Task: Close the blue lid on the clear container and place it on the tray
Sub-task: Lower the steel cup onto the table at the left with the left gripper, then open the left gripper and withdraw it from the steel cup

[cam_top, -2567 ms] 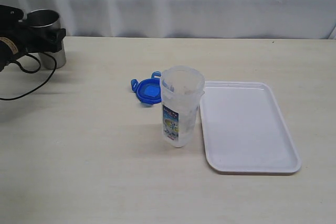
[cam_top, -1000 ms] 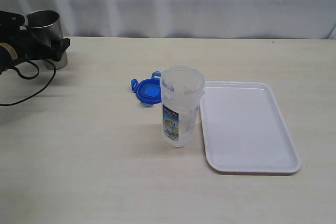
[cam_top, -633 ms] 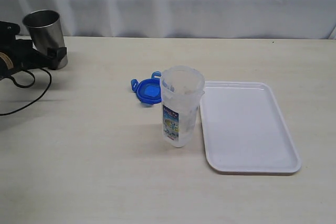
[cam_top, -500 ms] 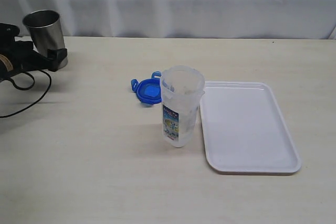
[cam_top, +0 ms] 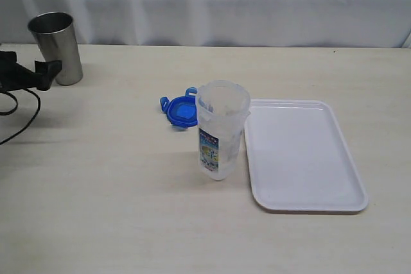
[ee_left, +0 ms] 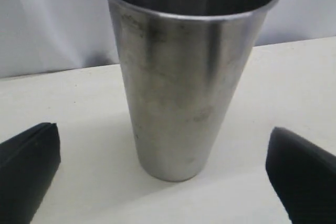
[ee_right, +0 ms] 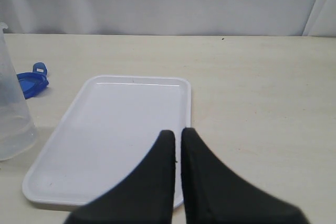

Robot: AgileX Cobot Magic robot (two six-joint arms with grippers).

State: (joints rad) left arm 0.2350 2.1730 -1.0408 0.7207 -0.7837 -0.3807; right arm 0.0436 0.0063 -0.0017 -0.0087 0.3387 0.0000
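The left claw (ee_left: 164, 176) is gaping empty toward the steel cup (cam_top: 56, 40), far left; the right claw (ee_right: 177, 137) is sitting shut. The clear container (cam_top: 221, 129) is standing uncapped just left of the tray (cam_top: 302, 158), the blue lid (cam_top: 181, 110) lying just beyond it.

A pale cream bench (cam_top: 115, 222) with a faint wood grain spreads wide, its matte top evenly lit and carrying only soft, short shadows. Behind the bench's far edge hangs a white curtain (cam_top: 244, 4) in loose vertical folds, closing off the whole back of the room.
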